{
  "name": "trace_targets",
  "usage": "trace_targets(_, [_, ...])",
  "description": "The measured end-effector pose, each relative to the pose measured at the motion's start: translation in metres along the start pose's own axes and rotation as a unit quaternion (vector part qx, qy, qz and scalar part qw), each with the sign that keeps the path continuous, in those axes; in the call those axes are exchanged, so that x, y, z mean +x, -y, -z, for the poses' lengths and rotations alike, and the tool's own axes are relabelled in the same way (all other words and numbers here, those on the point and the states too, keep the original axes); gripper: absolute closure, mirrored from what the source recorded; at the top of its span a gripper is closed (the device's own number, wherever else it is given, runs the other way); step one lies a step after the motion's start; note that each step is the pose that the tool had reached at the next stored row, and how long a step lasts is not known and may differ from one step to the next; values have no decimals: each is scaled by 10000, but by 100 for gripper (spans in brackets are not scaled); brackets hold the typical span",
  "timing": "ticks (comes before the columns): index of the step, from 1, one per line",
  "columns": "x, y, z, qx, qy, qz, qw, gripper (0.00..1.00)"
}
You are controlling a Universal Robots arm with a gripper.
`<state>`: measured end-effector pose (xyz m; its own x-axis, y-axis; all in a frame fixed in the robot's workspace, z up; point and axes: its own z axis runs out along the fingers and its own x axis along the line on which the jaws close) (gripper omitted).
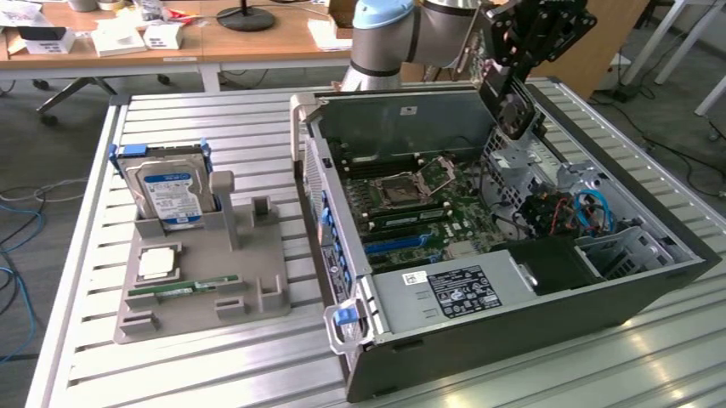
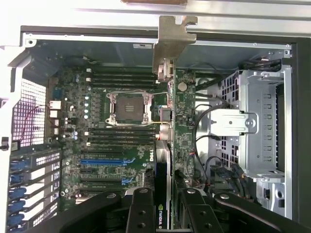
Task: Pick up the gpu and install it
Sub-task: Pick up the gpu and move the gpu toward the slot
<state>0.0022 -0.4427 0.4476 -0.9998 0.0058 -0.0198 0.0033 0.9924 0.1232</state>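
My gripper (image 1: 513, 78) hangs above the far right corner of the open computer case (image 1: 340, 183) and is shut on the gpu (image 1: 514, 102), a black card held upright over the case. The wrist view looks down along the card: the gpu (image 2: 165, 121) is edge-on, and its metal bracket (image 2: 173, 39) is at the end away from the camera. Black fingers (image 2: 141, 208) clamp it on both sides. Below it lies the green motherboard (image 2: 97, 136) with its blue expansion slots (image 2: 104, 161) and the CPU socket (image 2: 127, 107). The card is clear of the board.
On the slatted metal table (image 1: 227, 119), at the exterior view's left, a grey holder (image 1: 199, 289) carries a silver hard drive (image 1: 170, 191), a chip (image 1: 156, 262) and a green RAM stick (image 1: 182, 289). In the case are a power supply (image 1: 454, 289), cables (image 1: 573, 212) and a drive cage (image 2: 265, 121).
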Motion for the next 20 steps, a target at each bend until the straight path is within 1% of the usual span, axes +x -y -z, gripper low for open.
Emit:
trace_targets(5, [-4,0,-2,-1,1,-1,10000,74])
trace_targets(9, [-77,0,-4,0,-3,-1,10000,74])
trace_targets(11, [-84,0,-7,-1,-3,-1,10000,74])
trace_targets(20, [-93,13,-109,0,-3,-1,10000,74])
